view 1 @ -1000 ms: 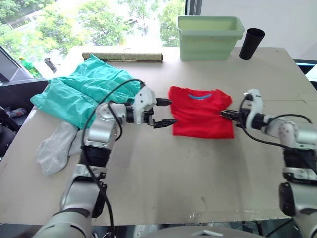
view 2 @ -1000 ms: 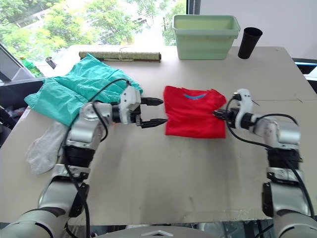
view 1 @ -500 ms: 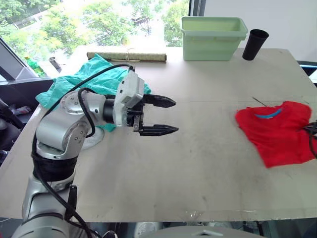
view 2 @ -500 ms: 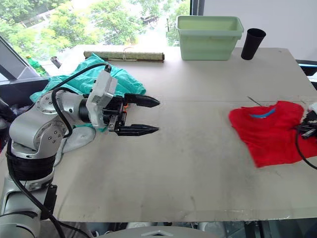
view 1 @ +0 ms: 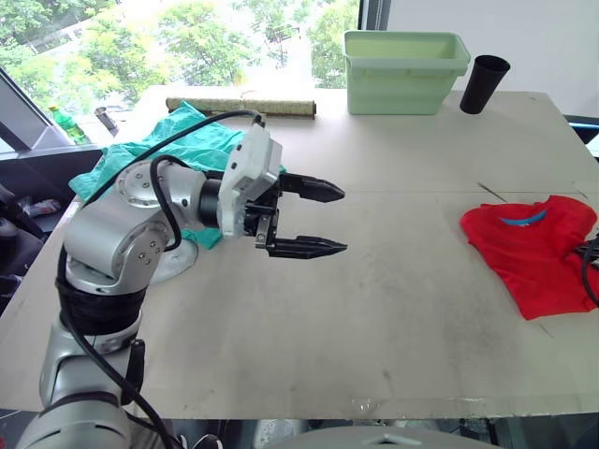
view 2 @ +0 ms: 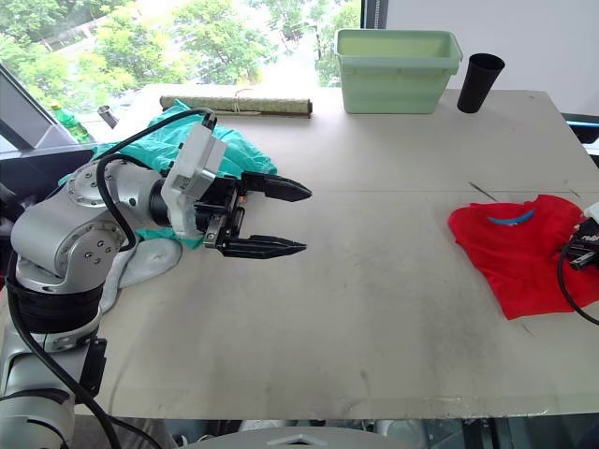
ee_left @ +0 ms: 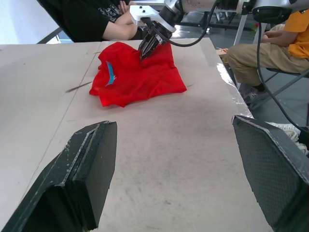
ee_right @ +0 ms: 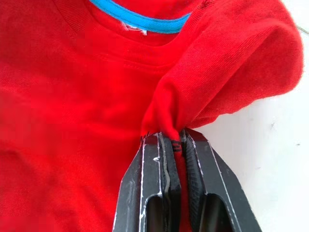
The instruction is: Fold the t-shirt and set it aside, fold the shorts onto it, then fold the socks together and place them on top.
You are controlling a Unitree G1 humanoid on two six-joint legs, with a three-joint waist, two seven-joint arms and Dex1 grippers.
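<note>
We see the right gripper (ee_right: pixel 176 145) pinching a fold of the folded t-shirt (view 1: pixel 533 253) at the table's (view 1: pixel 393 327) right edge, while our left gripper (view 1: pixel 323 220) hovers mid-table, fingers spread wide, beside the shorts (view 1: pixel 187 140) at the left edge.

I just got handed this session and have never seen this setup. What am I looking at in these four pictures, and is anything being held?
It is a humanoid robot with two arms, each ending in a black two-fingered pincer. The two wide pictures come from cameras on its head, looking down over a table. The two close pictures come from cameras on each wrist, looking along that pincer's fingers.

The left pincer hangs open above the table, holding nothing. The right pincer is shut on a fold of the folded red t-shirt at the table's right edge.

At the left lie the teal shorts, with a grey sock showing under the left arm. At the back stand a green tub, a black cup and a rolled mat.
</note>
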